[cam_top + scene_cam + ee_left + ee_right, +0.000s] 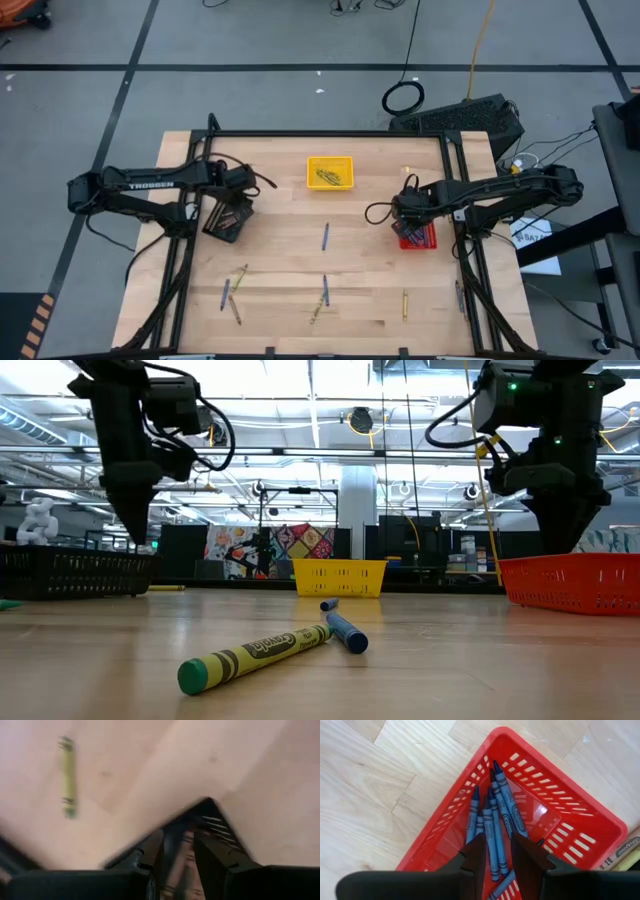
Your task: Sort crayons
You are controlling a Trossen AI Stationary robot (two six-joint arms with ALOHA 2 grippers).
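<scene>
High view: on the wooden table (290, 270) the left gripper (232, 212) hangs over the black basket (226, 222) at the left side, and the right gripper (408, 212) hangs over the red basket (420, 238) at the right. The yellow basket (330, 172) at the far middle holds olive crayons (328, 178). One blue crayon (325, 236) lies alone mid-table, with more loose crayons (236, 290) scattered along the near part of the table

Low view: a yellow-green crayon (255, 656) lies nearest the camera, its tip touching a blue crayon (345, 630). The red basket stands at the right under the right arm, the black one at the left, the yellow one farther back between them

Left wrist view: the left gripper's fingers (150, 851) stand slightly apart above a corner of the black basket, with nothing between them; a yellow-green crayon (67, 782) lies on the wood well apart

Right wrist view: the right gripper's fingers (476, 852) stand slightly parted and empty, just above several blue crayons (495, 820) lying together in the red basket
</scene>
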